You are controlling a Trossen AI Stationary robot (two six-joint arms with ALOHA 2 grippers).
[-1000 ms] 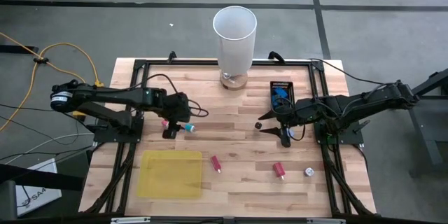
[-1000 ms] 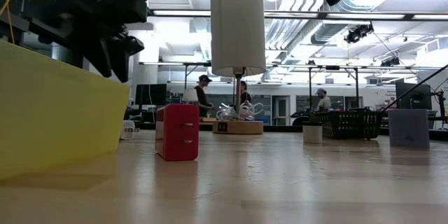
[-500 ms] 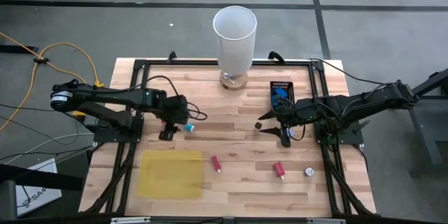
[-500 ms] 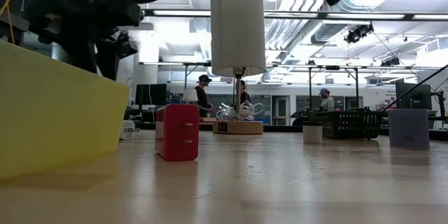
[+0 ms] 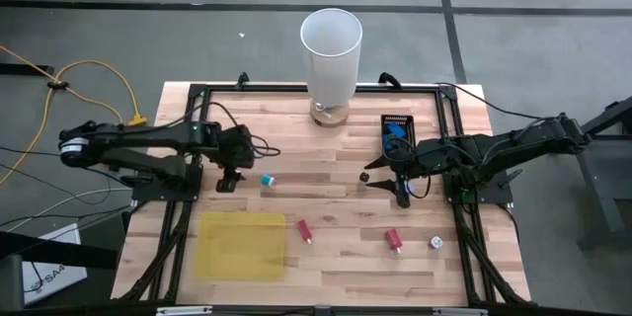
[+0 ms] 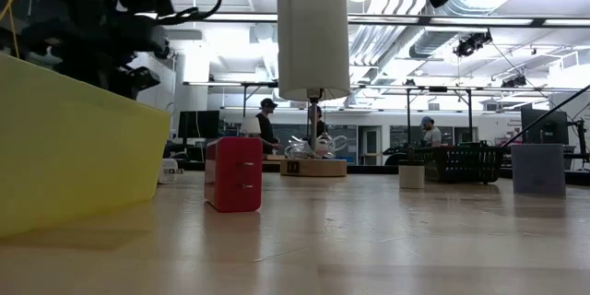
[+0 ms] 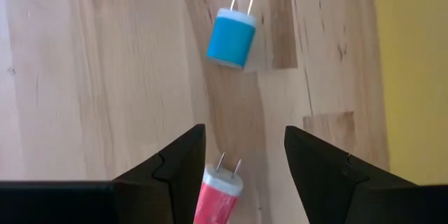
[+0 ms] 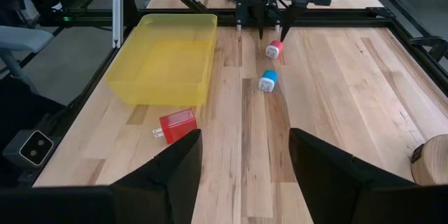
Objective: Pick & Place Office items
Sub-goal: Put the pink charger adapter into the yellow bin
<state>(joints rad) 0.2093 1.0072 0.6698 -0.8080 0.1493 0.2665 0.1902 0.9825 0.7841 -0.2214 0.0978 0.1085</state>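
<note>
My left gripper [image 7: 243, 133] [image 5: 227, 180] is open near the table's left side. A pink plug [image 7: 219, 190] lies on the wood between its fingers, with a gap on one side only. A blue plug [image 7: 232, 36] [image 5: 267, 180] lies a little beyond the fingertips. My right gripper [image 8: 245, 182] [image 5: 400, 188] hangs open right of the table's middle, near a small dark piece [image 5: 364, 174]. Two red pieces [image 5: 305, 229] [image 5: 393, 240] and a whitish round piece [image 5: 434, 243] lie toward the near edge. In the right wrist view the pink plug [image 8: 274, 49] and the blue plug [image 8: 268, 80] lie apart.
A tall white cylinder [image 5: 331, 54] stands at the far edge. A small black tray [image 5: 397, 130] holding something blue lies beside the right arm. The yellow tray [image 5: 240, 245] sits near the near left corner. A red block [image 6: 233, 173] stands close to the low camera. People show far behind.
My left gripper has drawn back toward the table's left edge, away from the blue plug, which has stayed where it lay. The right arm has kept still.
</note>
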